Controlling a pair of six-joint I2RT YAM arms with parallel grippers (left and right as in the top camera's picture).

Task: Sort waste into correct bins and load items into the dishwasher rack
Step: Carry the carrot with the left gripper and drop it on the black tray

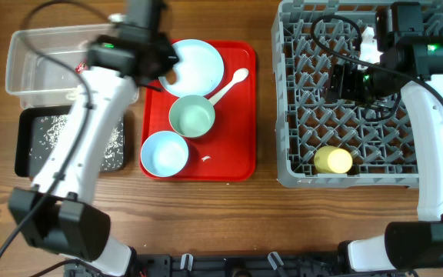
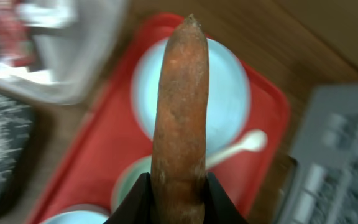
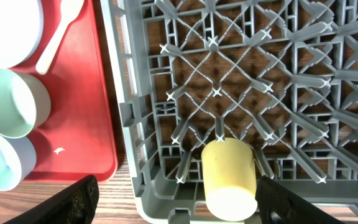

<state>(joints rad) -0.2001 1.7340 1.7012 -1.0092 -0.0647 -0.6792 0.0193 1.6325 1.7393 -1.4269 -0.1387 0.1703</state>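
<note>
Carrot [image 2: 180, 112]: orange-brown, upright, pinched at base by left fingers [image 2: 132, 202], above plate [image 1: 198, 65]. Green bowl [image 1: 191, 117], blue bowl [image 1: 164, 152] at plate's 6 and 7 o'clock; spoon [image 1: 228, 86] at 4. Cup [image 1: 334, 160]: yellow, on side, rack [image 1: 298, 115] 6 o'clock edge. Rice [image 1: 52, 131] in black tray [image 1: 29, 142]; tub [image 1: 29, 65] at its 12.

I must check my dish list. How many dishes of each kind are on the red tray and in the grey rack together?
Plates: 1, the pale blue plate
Bowls: 2, the pale green bowl and the light blue bowl
Cups: 1, the yellow cup
Spoons: 1, the white spoon
Total: 5
</note>
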